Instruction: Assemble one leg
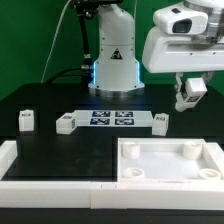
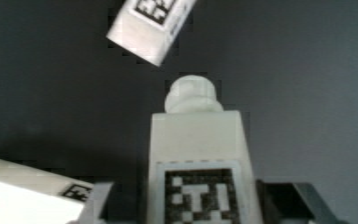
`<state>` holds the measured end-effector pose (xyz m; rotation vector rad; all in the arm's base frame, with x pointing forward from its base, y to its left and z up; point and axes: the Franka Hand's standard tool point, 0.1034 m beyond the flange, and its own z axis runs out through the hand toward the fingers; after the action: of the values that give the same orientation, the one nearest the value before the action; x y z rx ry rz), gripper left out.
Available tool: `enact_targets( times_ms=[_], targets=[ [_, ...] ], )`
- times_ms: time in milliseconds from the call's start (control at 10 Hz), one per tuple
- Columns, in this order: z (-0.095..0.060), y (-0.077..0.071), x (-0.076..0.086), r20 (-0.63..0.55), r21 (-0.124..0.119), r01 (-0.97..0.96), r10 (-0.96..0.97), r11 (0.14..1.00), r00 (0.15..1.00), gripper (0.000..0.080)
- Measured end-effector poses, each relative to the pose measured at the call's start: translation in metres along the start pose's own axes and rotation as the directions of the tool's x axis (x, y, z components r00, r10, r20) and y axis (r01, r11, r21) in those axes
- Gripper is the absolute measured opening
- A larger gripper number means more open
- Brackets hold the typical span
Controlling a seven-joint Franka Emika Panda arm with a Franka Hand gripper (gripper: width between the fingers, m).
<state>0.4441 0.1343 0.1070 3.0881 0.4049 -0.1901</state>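
The gripper (image 1: 190, 92) hangs over the table on the exterior view's right, its fingers clenched on a leg (image 2: 197, 150) held off the surface. The tray (image 1: 170, 168) lies below, nearer the camera. The marker board (image 1: 110, 119) lies mid-table.

Robot lab — marker board (image 1: 110, 119), green backdrop (image 1: 30, 40)
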Motion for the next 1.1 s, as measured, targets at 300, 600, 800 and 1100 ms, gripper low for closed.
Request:
enact_targets(
  times_ms=[300, 600, 800, 1100],
  targets=[
    [-0.014, 0.013, 0.032, -0.324, -0.009, 0.087, -0.085, 0.996, 0.942, 0.0291],
    [-0.031, 0.045, 0.087, -0.38, -0.027, 0.122, -0.123, 0.992, 0.917, 0.0291],
    [-0.036, 0.06, 0.117, -0.392, -0.032, 0.138, -0.139, 0.99, 0.909, 0.0291],
    [-0.033, 0.057, 0.113, -0.387, -0.032, 0.143, -0.144, 0.989, 0.911, 0.0291]
  ],
)
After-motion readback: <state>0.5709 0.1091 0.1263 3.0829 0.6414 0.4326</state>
